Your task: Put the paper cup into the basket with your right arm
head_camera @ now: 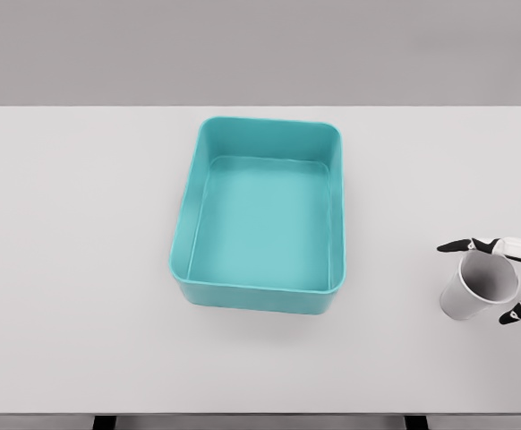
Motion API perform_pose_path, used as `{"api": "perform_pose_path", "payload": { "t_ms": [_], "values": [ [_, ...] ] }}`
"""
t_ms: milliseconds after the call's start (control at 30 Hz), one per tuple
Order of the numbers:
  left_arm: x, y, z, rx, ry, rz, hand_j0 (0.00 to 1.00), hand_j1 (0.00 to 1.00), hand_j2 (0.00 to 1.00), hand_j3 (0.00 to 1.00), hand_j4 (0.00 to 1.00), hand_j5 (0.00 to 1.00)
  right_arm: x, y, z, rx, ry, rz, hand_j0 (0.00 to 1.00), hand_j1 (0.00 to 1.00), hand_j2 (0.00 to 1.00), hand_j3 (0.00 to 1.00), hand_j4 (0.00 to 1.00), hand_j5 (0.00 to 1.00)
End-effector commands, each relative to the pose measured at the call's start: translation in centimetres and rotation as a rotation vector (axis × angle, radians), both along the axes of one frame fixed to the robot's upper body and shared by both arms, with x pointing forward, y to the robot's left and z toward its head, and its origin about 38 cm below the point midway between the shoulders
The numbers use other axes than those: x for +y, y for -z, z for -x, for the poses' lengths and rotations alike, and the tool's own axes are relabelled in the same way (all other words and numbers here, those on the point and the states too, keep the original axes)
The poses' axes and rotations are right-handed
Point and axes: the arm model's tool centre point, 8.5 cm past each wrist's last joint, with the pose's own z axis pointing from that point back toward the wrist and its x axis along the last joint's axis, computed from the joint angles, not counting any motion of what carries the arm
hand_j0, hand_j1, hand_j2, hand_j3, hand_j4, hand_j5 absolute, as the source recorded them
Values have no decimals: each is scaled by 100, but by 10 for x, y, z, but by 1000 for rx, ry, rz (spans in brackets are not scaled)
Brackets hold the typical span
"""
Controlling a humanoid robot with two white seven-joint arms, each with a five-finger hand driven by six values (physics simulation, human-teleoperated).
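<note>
At the near right of the flat white table [81, 269], a small white paper cup [475, 288] is seen, tilted so that its open mouth faces up and toward the right edge of the view. It is flanked but not yet gripped by the robot's right hand [502, 279], of which only black-and-white fingers [465, 245] are shown, the arm being cut off by the picture's right edge. One finger is laid across the far side of the cup's rim, and another fingertip is set just off its near right side, so the cup is not yet clasped between them. The cup's base rests on the table.

Farther in, near the middle of the table and well apart from the cup, a teal rectangular plastic basket [182, 235] with rounded corners and upright walls is placed. Its bare floor is visible.

Beyond the table's far edge, a plain grey backdrop [260, 49] is seen.
</note>
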Motion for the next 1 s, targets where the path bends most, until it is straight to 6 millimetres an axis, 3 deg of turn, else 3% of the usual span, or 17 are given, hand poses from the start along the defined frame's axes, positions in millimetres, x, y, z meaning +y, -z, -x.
{"api": "perform_pose_path", "payload": {
  "t_ms": [0,667,867,967],
  "values": [
    [0,0,0,0,0,0,100,100,100,100,100,100,0,-1,0,0,2,-3,100,100,100,100,100,100],
    [0,0,0,0,0,0,100,100,100,100,100,100,4,0,2,-2,-20,11,100,100,100,100,100,100],
    [0,0,0,0,0,0,100,100,100,100,100,100,4,0,2,-2,-20,11,94,94,94,94,94,94],
    [0,0,0,0,0,0,100,100,100,100,100,100,4,0,1,-3,-20,13,85,85,85,85,85,85]
  ]
}}
